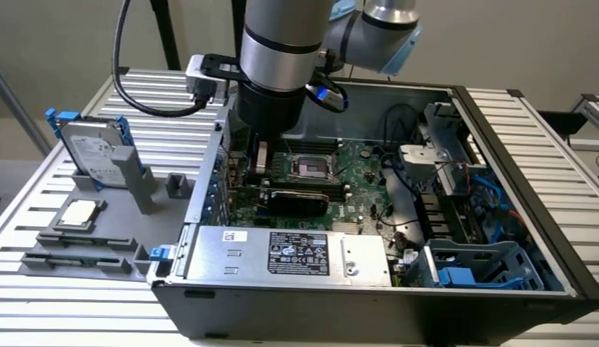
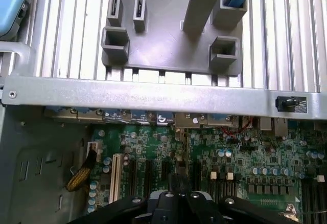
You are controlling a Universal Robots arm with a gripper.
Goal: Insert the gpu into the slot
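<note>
The gpu [image 1: 294, 201], a flat black card, stands on edge on the green motherboard [image 1: 362, 188] inside the open computer case [image 1: 377, 318]. My gripper [image 1: 264, 165] hangs down into the case just behind the card's end at the exterior view's left; I cannot tell whether it touches the card. In the wrist view the gripper [image 2: 177, 183] is shut, its black fingertips pressed together over the board's expansion connectors, and nothing shows between them. A white connector [image 2: 116, 170] and black ones lie beside them. The slot is hidden.
A silver labelled power supply [image 1: 290, 253] fills the case's front. The processor socket [image 1: 309, 168] sits behind the card, and a blue drive cage [image 1: 473, 267] is at the exterior view's right. Outside the case, a grey fixture [image 1: 87, 246] holds a hard drive [image 1: 92, 152] and a chip [image 1: 79, 212].
</note>
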